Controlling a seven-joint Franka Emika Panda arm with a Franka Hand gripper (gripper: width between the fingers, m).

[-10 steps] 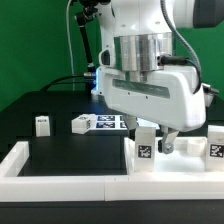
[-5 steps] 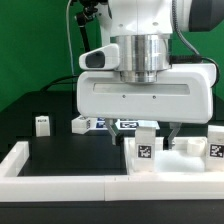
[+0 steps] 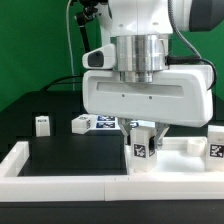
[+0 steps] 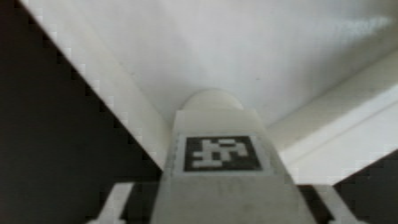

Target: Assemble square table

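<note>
The white square table top (image 3: pixel 186 160) lies at the exterior view's right. A short white tagged leg (image 3: pixel 143 148) stands upright at its near corner. My gripper (image 3: pixel 144 131) hangs straight over that leg, one finger on each side of its top. In the wrist view the leg (image 4: pixel 222 150) fills the space between my gripper's (image 4: pixel 222 208) fingers, so the gripper reads as closed on it. The table top (image 4: pixel 160 50) shows behind the leg. Other loose legs sit at the left (image 3: pixel 42 124), the middle (image 3: pixel 82 123) and the far right (image 3: pixel 215 148).
The marker board (image 3: pixel 108 122) lies behind my gripper on the black surface. Long white wall bars edge the front (image 3: pixel 70 186) and the left (image 3: pixel 14 158). A green backdrop stands behind.
My hand has turned from a skewed pose to square. It has shifted slightly left and closed on the leg's top. The leg has turned and shifted slightly left, and the table top has stayed in place.
</note>
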